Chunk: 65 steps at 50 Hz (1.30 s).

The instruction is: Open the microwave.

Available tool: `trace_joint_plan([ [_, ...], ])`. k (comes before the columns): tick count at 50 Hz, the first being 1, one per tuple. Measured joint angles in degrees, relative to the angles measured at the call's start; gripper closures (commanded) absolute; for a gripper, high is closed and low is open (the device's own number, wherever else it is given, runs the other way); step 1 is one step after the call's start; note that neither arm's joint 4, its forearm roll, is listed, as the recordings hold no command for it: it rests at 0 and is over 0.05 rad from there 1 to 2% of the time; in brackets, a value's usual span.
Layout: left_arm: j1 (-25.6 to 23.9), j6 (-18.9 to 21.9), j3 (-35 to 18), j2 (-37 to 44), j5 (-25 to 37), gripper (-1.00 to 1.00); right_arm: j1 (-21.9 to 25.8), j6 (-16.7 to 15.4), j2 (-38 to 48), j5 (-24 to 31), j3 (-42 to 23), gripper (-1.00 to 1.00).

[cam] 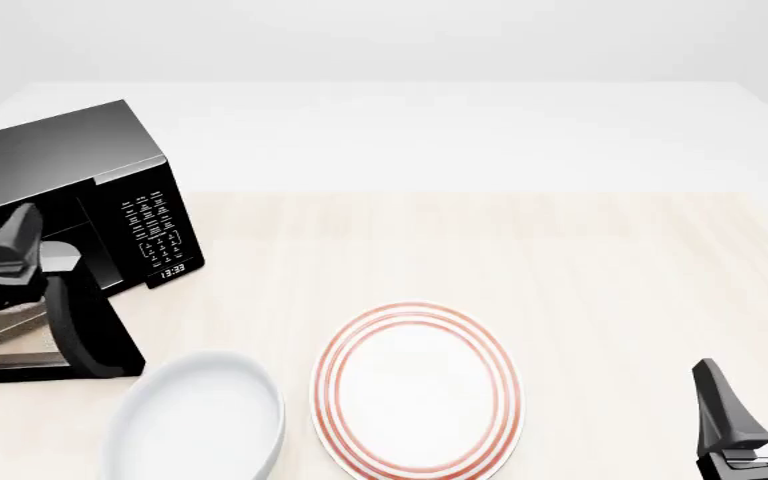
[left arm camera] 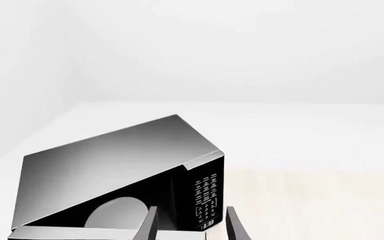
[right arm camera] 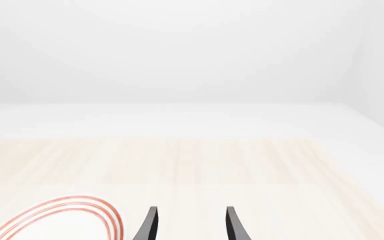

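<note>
The microwave (cam: 64,190) is seen just beyond the left gripper (left arm camera: 190,225), whose fingers are spread, empty; its clock reads 13:33.

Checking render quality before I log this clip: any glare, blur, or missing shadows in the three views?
Front view: sharp throughout, flat even light, the red-rimmed plate and white bowl cast almost no shadow. Left wrist view: a soft grey sheen runs across the microwave top, keypad still legible. Right wrist view: washed-out white backdrop, no blur.
</note>
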Motion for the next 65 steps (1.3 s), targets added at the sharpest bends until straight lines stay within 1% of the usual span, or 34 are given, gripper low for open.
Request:
trace_joint_plan([
  [16,0.08,-1.27,-8.64,5.33,6.49,-1.00,0.00,0.00,0.00,0.00,0.00,-1.00],
  [33,0.85,-1.34,-16.95,12.67,14.56,-1.00,0.00,0.00,0.00,0.00,0.00,-1.00],
  [44,1.12,-1.86,-20.23,15.08,20.50,-1.00,0.00,0.00,0.00,0.00,0.00,-1.00],
  [51,1.32,-2.17,-21.16,16.73,22.70,-1.00,0.00,0.00,0.00,0.00,0.00,-1.00],
  [65,2.17,-0.63,-24.00,21.44,26.68,-1.00,0.00,0.00,0.00,0.00,0.00,-1.00],
])
